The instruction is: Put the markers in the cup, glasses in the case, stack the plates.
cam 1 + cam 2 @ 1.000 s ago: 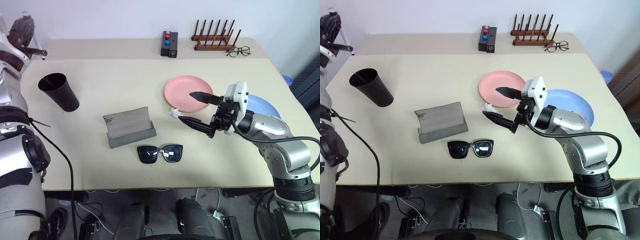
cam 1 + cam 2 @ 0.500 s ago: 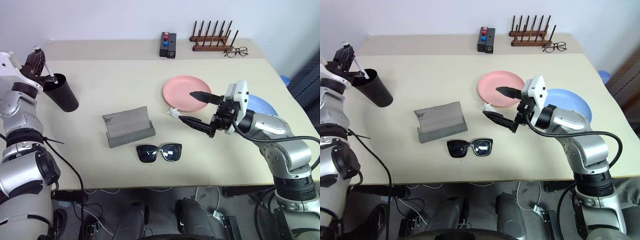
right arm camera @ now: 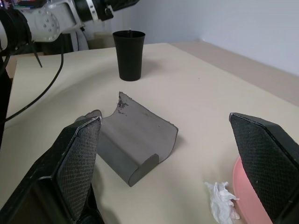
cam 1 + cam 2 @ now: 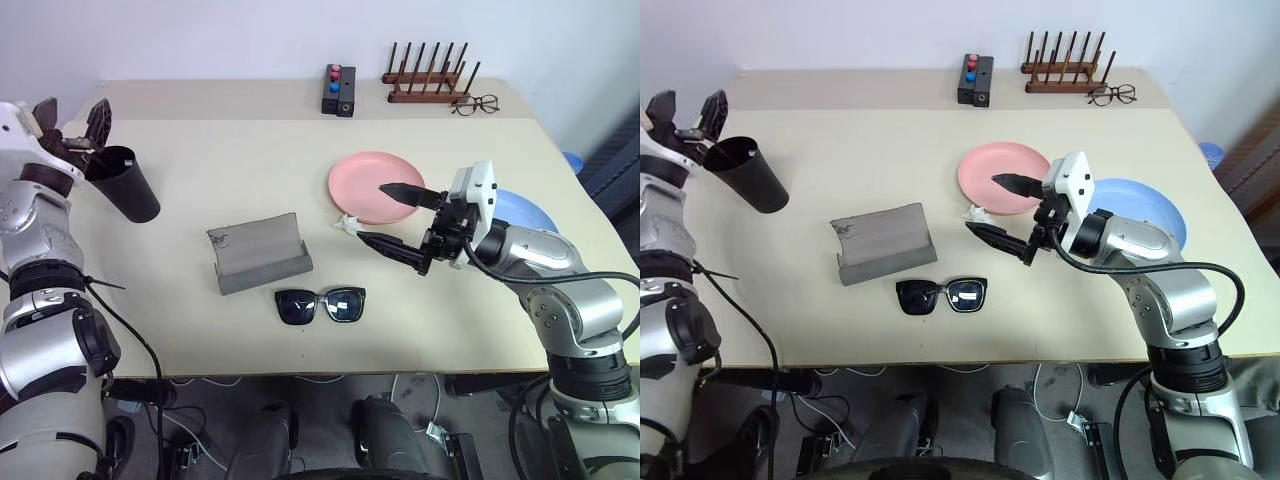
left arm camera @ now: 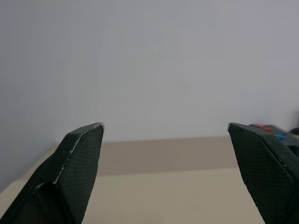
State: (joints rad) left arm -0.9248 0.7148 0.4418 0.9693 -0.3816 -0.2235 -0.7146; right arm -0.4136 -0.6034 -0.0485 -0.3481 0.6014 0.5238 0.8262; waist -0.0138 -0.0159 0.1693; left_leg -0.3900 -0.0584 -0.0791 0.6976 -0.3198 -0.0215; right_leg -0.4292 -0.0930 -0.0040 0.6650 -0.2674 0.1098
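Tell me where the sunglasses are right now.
The sunglasses lie flat on the table near its front edge, just in front of the grey case and toward the robot's left of the open right gripper.

My cup [image 4: 123, 183] is matt black plastic. The case [image 4: 258, 255] has a grey felt-like, slightly rough surface. The glasses [image 4: 320, 305] have a glossy black plastic frame. The pink plate [image 4: 365, 180] is smooth with a low sheen. The table [image 4: 230, 160] is smooth matt beige. The rack [image 4: 428, 75] at the far edge is dark wood. My finger pads [image 3: 79, 158] carry a fine dotted rubber texture.
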